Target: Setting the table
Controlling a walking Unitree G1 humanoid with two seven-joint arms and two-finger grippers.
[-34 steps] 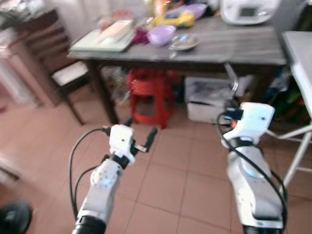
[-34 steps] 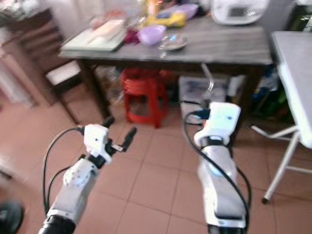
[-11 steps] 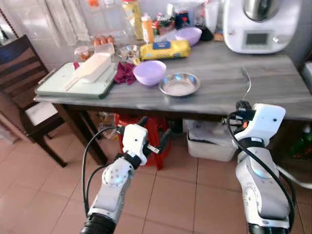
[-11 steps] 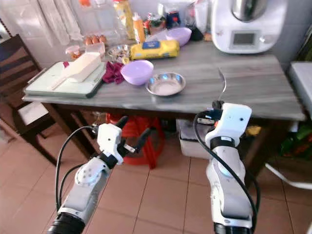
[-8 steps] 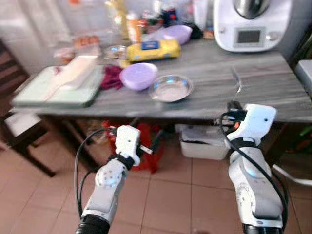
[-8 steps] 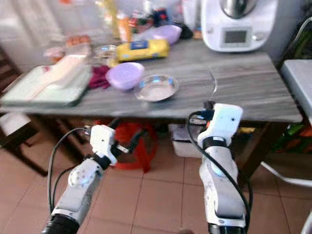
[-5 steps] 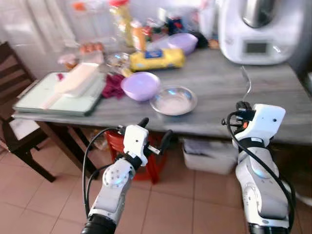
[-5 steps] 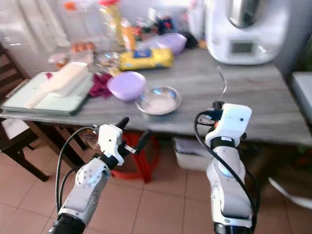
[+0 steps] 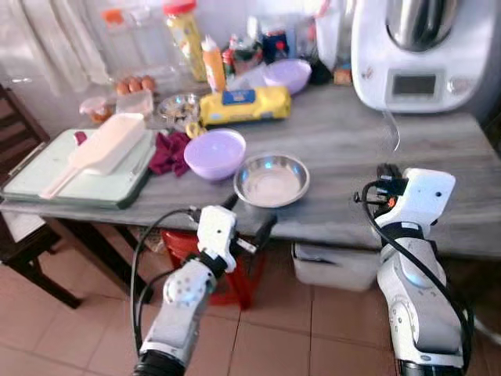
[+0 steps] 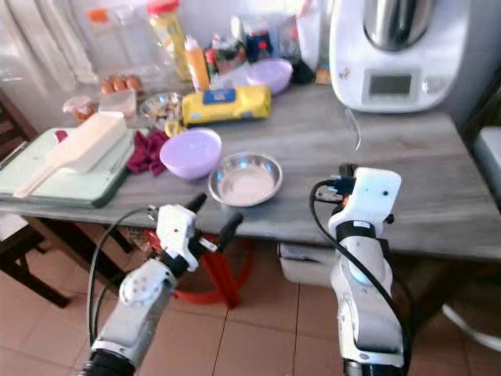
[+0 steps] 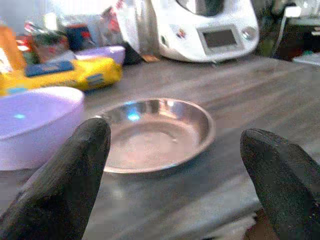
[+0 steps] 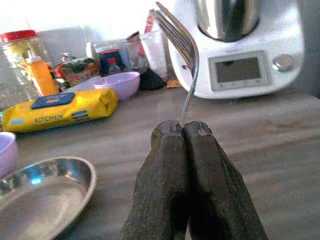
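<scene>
A shiny steel bowl sits near the front edge of the grey wooden table, with a purple bowl just left of it. My left gripper is open, level with the table edge right in front of the steel bowl; nothing lies between its fingers. My right gripper is shut on the handle of a metal fork that stands upright, tines up. It hovers at the table's front edge, to the right of the bowl, with the fork over the bare tabletop.
A white kitchen machine stands at the back right. A yellow wipes pack, a second purple bowl and bottles fill the back. A green tray with a white scoop lies left. A red stool and white box sit under the table.
The whole picture has shifted: I have come closer to the table and its top looms larger. The right gripper still holds the fork; the left stays open.
</scene>
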